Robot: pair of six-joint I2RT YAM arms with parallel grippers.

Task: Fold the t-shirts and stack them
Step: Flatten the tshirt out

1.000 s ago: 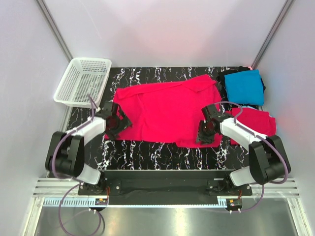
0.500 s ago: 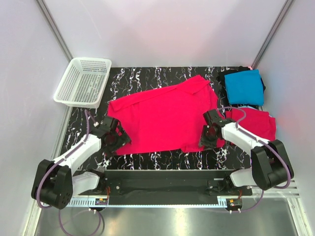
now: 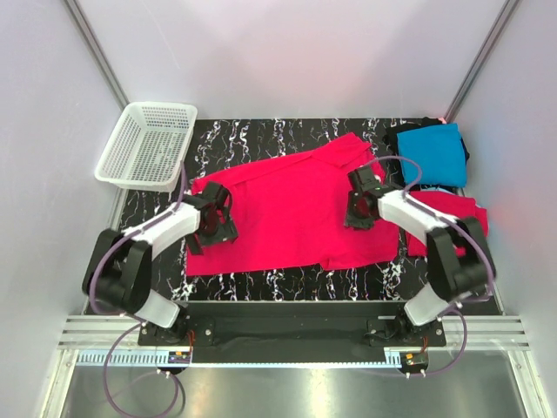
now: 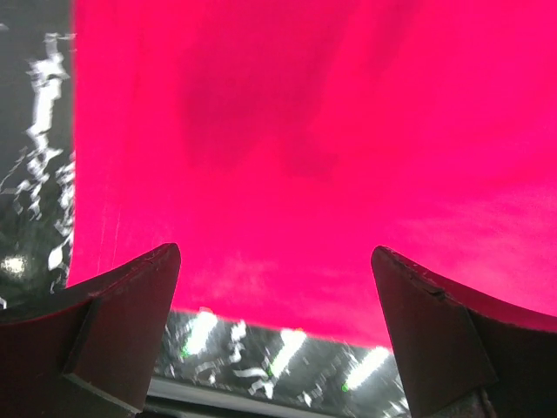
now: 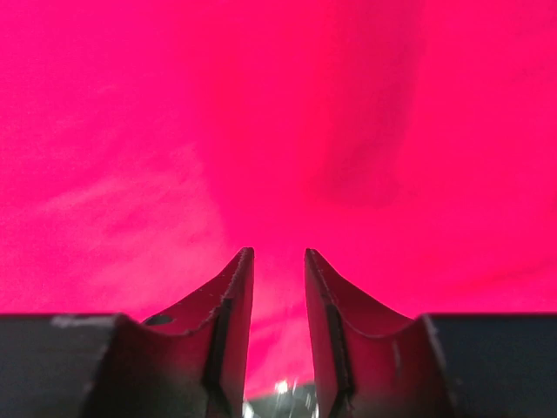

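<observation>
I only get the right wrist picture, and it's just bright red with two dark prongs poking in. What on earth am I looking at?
Observer: The red is a red t-shirt spread flat on a black marbled table. The prongs belong to the right gripper, above the shirt's right part.
Visitor: Is that arm working alone?
Observer: No. The left gripper is over the shirt's left edge, jaws wide open.
Visitor: Any more laundry around?
Observer: A folded turquoise-blue t-shirt lies on a black t-shirt in the far right corner.
</observation>
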